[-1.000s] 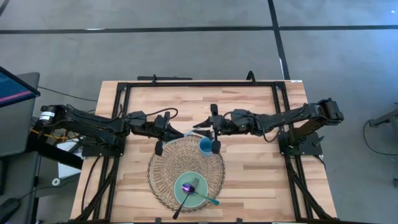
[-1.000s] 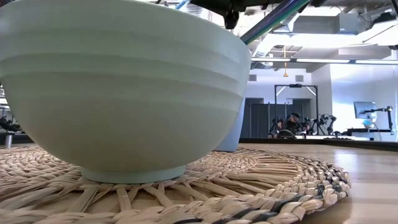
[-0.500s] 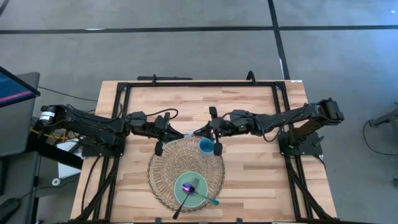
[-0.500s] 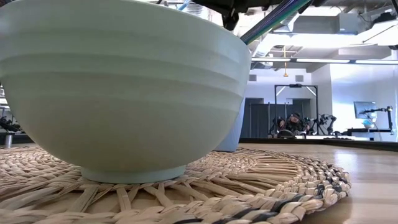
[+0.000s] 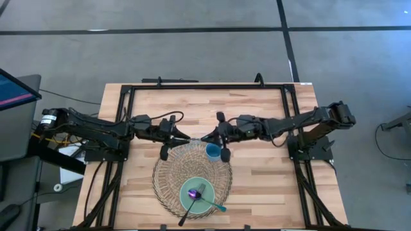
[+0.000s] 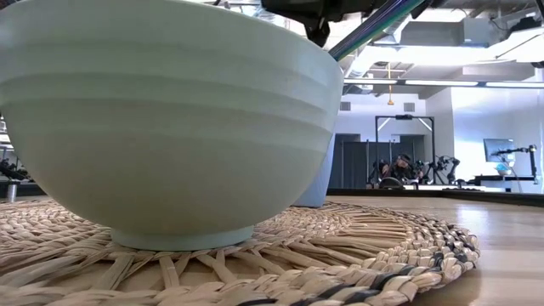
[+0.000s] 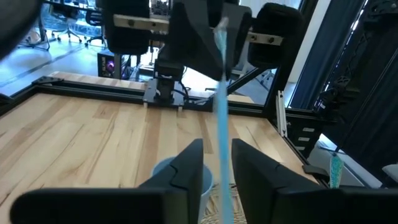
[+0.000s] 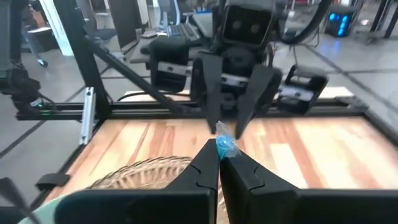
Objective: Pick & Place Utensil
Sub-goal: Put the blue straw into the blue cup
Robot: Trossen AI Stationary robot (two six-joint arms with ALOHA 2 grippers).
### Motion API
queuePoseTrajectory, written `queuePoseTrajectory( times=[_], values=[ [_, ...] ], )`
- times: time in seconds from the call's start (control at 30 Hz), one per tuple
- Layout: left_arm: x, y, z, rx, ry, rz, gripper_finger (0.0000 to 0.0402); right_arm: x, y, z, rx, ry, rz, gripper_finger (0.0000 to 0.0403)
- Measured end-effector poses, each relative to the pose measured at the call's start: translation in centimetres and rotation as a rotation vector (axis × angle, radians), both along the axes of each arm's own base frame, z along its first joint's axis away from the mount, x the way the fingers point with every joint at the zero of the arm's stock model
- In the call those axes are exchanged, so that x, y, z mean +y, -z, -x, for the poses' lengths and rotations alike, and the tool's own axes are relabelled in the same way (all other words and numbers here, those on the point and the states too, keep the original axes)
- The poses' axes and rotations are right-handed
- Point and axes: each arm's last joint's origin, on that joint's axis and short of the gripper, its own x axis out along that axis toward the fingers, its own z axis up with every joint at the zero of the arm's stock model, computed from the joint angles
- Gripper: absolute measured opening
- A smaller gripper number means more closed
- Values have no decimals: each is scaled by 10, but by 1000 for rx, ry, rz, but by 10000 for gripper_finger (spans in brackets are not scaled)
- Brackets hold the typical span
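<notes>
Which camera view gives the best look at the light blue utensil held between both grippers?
The left wrist view: the light blue utensil shows nearly full length. The right wrist view shows only its tip; the high view, a thin sliver; the low view, none clearly.

Robotics lab: framed workbench (image 5: pixel 270 109), other robot rigs (image 6: pixel 408 166), monitors (image 6: pixel 497 150).

Even, bright indoor light fills the high view; the wooden counter (image 5: pixel 257 109) is lit flat, and the arms throw only faint, soft shadows. In the low view, ceiling strip lights (image 6: pixel 442 82) glow white and wash out the room behind, while the pale green bowl (image 6: pixel 161 119) looms large and slightly soft, shaded toward its base. Both wrist views are soft: the near dark fingers (image 7: pixel 186 168) blur, and the blue utensil (image 7: pixel 221 124) smears into a streak. Daylight glares through the background.
</notes>
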Motion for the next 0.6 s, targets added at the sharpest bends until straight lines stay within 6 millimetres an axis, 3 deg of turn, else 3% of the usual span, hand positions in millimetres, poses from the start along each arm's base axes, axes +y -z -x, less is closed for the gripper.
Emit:
queuePoseTrajectory(
  times=[0.17,0.37,0.47,0.6],
  values=[
    [0,0,0,3,0,-1,86,8,-15,13,15,-28,-11,1],
    [0,0,0,4,0,-1,81,18,-79,48,102,90,50,1],
    [0,1,0,7,0,-1,81,24,-101,64,210,205,111,0],
    [0,1,0,12,0,-1,81,31,-125,80,280,222,123,1]
  ],
)
